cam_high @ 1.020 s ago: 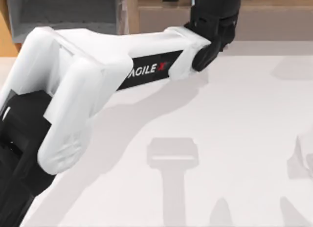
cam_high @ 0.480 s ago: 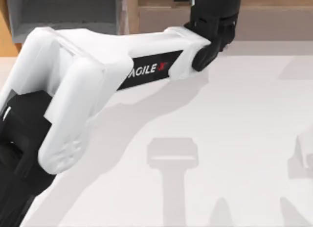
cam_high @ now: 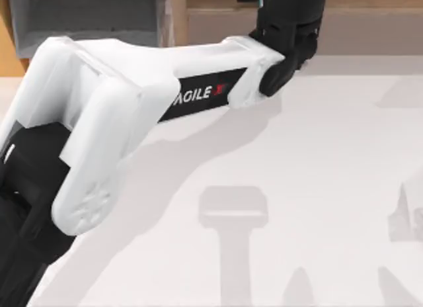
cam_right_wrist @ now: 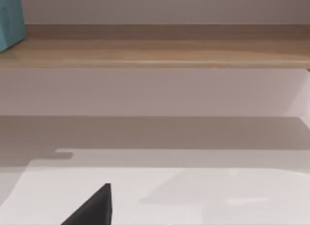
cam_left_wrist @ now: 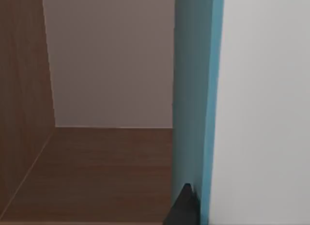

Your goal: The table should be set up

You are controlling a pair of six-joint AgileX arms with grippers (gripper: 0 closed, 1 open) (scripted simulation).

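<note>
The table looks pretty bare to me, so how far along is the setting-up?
Nothing looks set out yet: the table carries only shadows. In hand: the left arm reaches to the wooden shelf at the far edge, its wrist view showing a teal object close up. Everything else remains.

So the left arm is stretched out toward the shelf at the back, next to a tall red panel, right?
Not quite: the tall panel is teal-blue, not red, as the left wrist view shows. The rest holds: in the top view the left arm stretches across the off-white table toward the light-brown wooden shelf at the back.
</note>
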